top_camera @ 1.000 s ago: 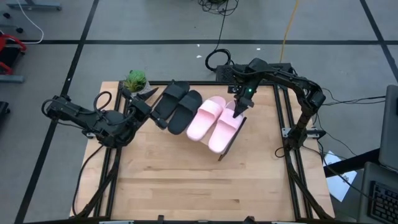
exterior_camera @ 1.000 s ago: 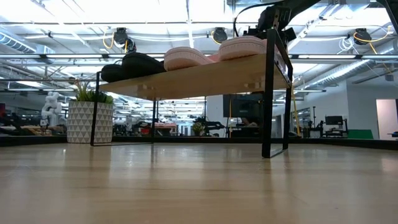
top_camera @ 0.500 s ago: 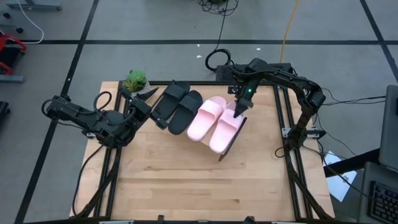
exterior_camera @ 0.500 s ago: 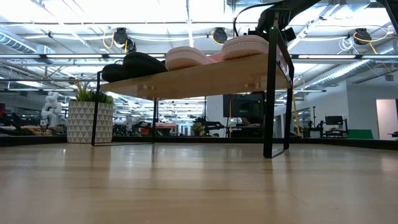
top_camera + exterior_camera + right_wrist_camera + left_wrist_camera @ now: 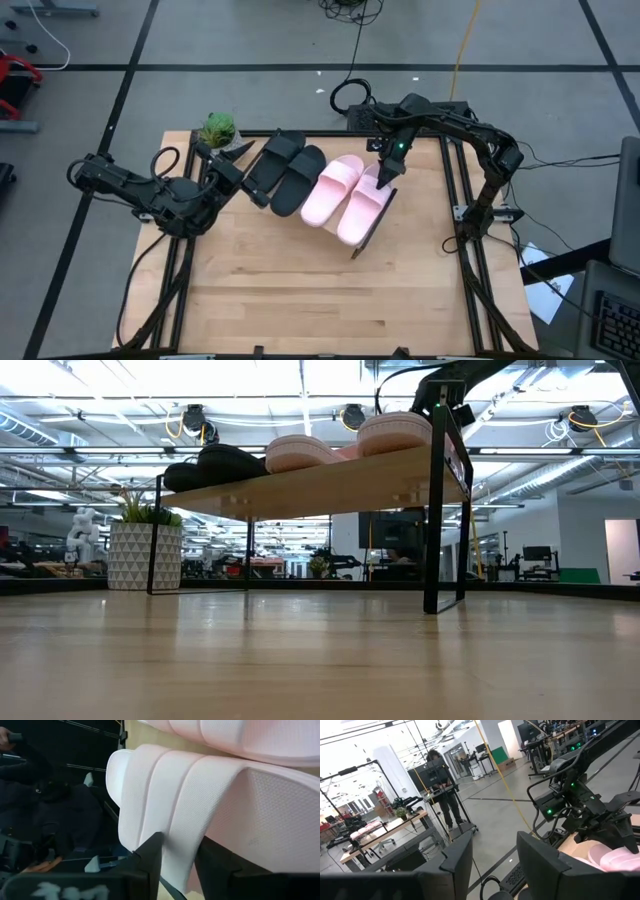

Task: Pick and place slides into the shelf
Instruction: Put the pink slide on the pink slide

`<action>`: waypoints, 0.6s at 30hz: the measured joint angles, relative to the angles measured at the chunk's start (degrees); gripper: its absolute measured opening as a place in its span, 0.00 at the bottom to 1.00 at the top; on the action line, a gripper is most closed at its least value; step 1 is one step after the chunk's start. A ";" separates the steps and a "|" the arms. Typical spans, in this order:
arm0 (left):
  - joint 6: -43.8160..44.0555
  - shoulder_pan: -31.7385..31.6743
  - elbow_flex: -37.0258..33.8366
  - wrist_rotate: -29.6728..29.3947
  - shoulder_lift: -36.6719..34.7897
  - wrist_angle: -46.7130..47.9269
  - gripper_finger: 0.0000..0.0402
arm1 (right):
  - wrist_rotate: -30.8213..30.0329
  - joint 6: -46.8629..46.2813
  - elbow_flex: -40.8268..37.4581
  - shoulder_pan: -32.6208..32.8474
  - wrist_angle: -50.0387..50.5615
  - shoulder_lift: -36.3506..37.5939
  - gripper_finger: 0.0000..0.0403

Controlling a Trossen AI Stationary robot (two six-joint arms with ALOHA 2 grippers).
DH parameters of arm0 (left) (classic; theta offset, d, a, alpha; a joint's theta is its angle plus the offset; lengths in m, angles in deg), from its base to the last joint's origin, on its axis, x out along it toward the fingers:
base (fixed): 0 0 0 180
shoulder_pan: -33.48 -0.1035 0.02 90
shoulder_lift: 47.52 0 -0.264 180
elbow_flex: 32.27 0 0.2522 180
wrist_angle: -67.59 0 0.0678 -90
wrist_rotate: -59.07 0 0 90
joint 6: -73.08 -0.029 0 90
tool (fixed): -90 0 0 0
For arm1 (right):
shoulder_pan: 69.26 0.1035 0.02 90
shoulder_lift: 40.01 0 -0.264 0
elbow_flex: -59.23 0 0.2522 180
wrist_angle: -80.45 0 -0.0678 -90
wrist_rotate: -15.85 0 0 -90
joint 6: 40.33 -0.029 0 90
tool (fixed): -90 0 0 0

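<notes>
The shelf (image 5: 330, 485) stands across the far half of the table. On its plank top rest two black slides (image 5: 285, 170) at the left and two pink slides (image 5: 345, 195) at the right, soles down. My right gripper (image 5: 385, 180) slants down at the far end of the rightmost pink slide (image 5: 395, 430). Its fingers are parted, with that slide's ribbed strap (image 5: 200, 810) between them. My left gripper (image 5: 228, 172) waits open by the shelf's left end, pointing level, and nothing is between its fingers (image 5: 460, 865). My right gripper (image 5: 179, 870) has the edge of the pink slide's strap (image 5: 177, 852) between its two parted fingers, coming at it slanting down from the table's far right. I cannot tell whether the fingers touch the strap. The slide lies on the shelf top.
A potted plant (image 5: 218, 130) stands at the table's far left corner, beside the shelf's left end. Cables (image 5: 350, 98) lie on the floor beyond the far edge. A person (image 5: 442, 785) stands at a desk far off in the room. Bare tabletop (image 5: 330, 290) lies nearer.
In the low view the rightmost pink slide has shifted slightly toward the shelf's right post. Both arms have kept their places.
</notes>
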 joint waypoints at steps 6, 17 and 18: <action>-0.02 0.00 0.00 0.00 0.00 0.00 0.40 | -0.02 -1.84 0.00 0.00 0.01 0.18 0.32; 0.01 0.00 0.00 0.02 -0.01 0.00 0.40 | -0.02 -2.76 0.00 -0.09 -0.01 2.42 0.35; 0.01 0.00 0.00 0.00 0.00 0.00 0.40 | 0.00 -2.76 0.00 -0.09 0.02 2.76 0.35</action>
